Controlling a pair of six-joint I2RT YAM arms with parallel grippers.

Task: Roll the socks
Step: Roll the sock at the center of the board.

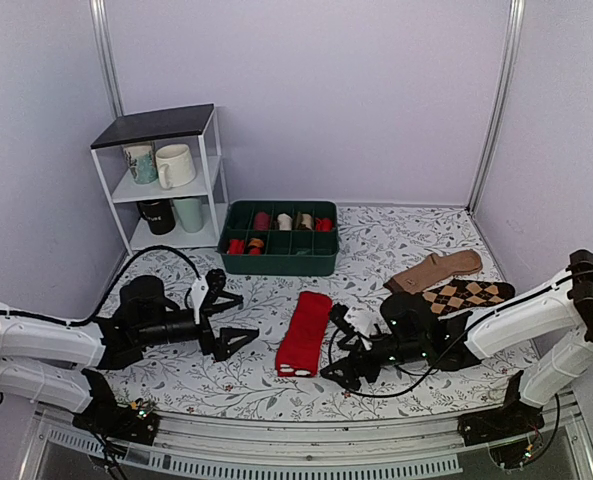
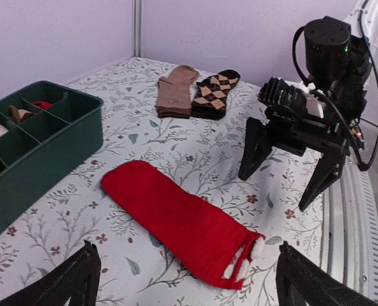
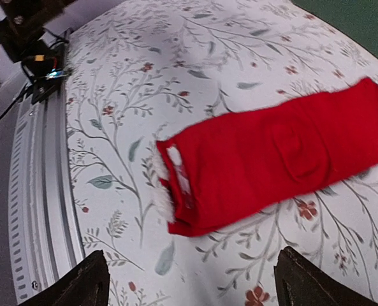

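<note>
Firstly, left fingers [image 2: 74,280]: two dark prongs spread wide apart, nothing between them. They belong to the left gripper [image 1: 246,316], which hangs well above the cloth just left of the socks, apart from them, its jaws pointed toward them.

Right fingers [image 3: 80,284]: likewise spread wide, grasping nothing. The right gripper [image 1: 333,345] sits just right of the near end of the socks, tips down close to the cloth. They do not touch the cloth.

Socks [image 1: 304,333]: bright red, laid out as one long flat strip, unrolled, between the two grippers. The long axis runs from near to far. The cuff end is nearest the arm bases and shows white lining at its openings. Neither gripper touches them.

Tan sock [image 1: 436,270]: lying flat at the right, beyond the right arm, well apart from the red pair.

Argyle sock [image 1: 466,295]: brown with a tan diamond pattern, beside the tan sock on its near side and partly behind the right arm.

Green tray [image 1: 276,264]: divided into compartments holding small rolled items in red, tan and white, at the far middle beyond the red strip.

White shelf rack [image 1: 161,125]: far left, dark top, mugs on its two lower levels.

Table [image 1: 376,240]: covered in a pale cloth printed with leaves and flowers.
</note>
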